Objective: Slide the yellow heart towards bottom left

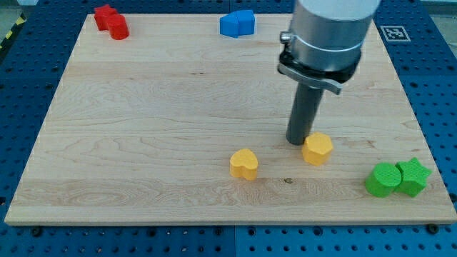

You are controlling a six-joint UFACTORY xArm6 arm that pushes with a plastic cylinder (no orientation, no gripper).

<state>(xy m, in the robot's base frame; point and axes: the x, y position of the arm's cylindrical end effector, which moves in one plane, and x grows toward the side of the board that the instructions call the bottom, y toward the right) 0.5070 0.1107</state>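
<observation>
The yellow heart (244, 163) lies on the wooden board (143, 121), below the board's middle and a little right of it. A yellow hexagon block (318, 148) lies to the heart's right. My tip (297, 140) rests on the board just to the upper left of the hexagon, touching or nearly touching it. It is to the upper right of the heart, about a block's width away from it.
Two red blocks (111, 20) sit together at the board's top left. Two blue blocks (237, 23) sit at the top middle. A green cylinder (383, 179) and a green star (413, 175) sit at the bottom right, near the edge.
</observation>
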